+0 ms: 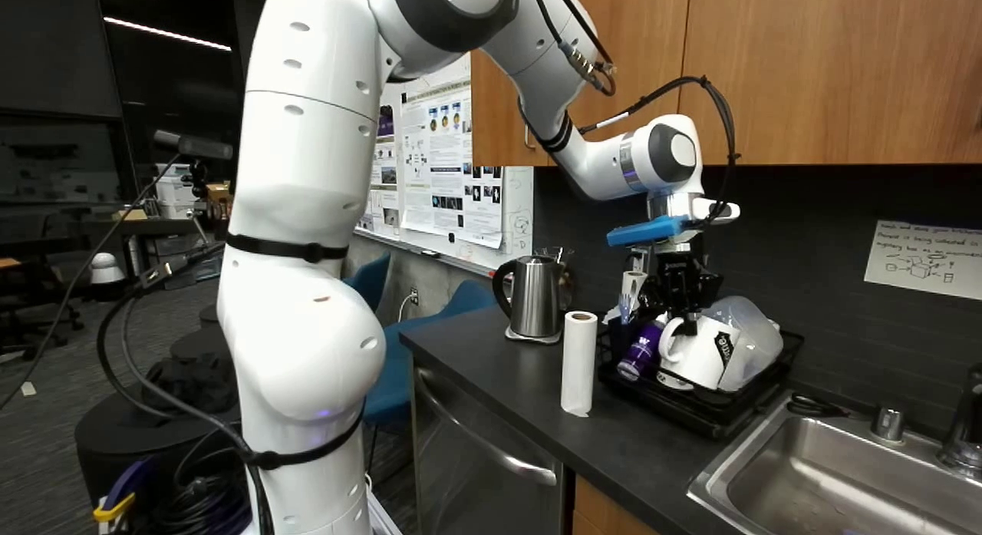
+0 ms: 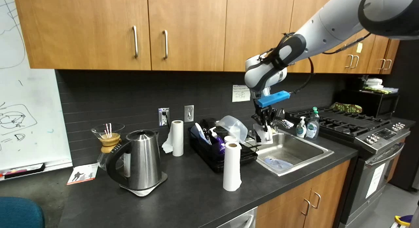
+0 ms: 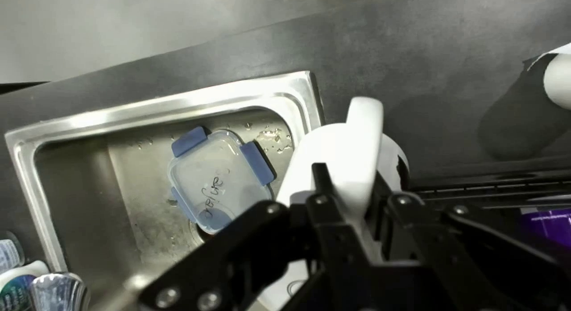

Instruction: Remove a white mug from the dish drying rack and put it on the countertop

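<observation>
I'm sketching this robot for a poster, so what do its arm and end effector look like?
The arm is white and rounded, with dark grey joint covers. Black straps ring it, and black cables loop outside it. A blue block juts out above the end effector, which is black and angular with silvery screw heads.

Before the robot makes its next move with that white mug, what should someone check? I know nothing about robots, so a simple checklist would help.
1. Gripper shut on the handle of the white mug: ok, as the wrist view shows.
2. Mug out of the dish drying rack: apparently ok; an exterior view shows it past the rack's end.
3. Only countertop beneath the mug: not ok; in the wrist view it overlaps the rim of the sink.
4. Mug right way up: cannot tell; its opening isn't clear.
5. Front paper-towel roll standing upright: ok, in both exterior views.
</observation>
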You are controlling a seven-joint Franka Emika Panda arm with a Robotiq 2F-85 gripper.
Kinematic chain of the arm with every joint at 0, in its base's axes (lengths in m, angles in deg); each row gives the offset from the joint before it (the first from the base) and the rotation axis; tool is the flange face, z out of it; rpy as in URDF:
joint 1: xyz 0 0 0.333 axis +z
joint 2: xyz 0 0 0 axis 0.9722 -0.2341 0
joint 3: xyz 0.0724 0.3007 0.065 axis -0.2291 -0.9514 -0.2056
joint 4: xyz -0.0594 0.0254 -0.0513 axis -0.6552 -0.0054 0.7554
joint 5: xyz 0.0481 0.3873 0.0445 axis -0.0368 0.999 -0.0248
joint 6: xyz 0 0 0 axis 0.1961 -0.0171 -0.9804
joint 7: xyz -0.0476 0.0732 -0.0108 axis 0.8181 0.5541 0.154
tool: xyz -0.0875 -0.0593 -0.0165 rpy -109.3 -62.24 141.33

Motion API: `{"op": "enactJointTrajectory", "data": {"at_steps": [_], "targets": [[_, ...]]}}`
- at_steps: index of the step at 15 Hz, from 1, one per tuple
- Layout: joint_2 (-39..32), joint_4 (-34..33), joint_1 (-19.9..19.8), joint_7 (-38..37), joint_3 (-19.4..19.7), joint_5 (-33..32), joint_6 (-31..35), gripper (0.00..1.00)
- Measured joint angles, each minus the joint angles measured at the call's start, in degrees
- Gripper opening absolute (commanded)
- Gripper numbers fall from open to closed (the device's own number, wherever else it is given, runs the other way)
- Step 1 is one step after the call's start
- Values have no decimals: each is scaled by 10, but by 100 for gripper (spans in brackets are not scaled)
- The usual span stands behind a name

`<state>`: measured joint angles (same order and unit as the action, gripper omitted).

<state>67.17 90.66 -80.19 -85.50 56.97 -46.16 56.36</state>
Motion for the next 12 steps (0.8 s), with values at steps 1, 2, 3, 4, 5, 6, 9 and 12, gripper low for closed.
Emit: {"op": "enactJointTrajectory", "data": {"at_steps": [1, 2, 3, 4, 5, 6, 9, 12], "targets": [[8, 13, 2, -10, 0, 0, 0, 5], [16, 26, 3, -20, -1, 0, 0, 5], [23, 39, 5, -29, -3, 0, 0, 5], [29, 52, 5, -37, -4, 1, 1, 5], [33, 64, 7, -42, -6, 1, 1, 5], [37, 75, 7, -46, -8, 2, 2, 5], [44, 105, 9, -50, -13, 11, 11, 5], [44, 124, 9, -50, -19, 21, 31, 5]]}}
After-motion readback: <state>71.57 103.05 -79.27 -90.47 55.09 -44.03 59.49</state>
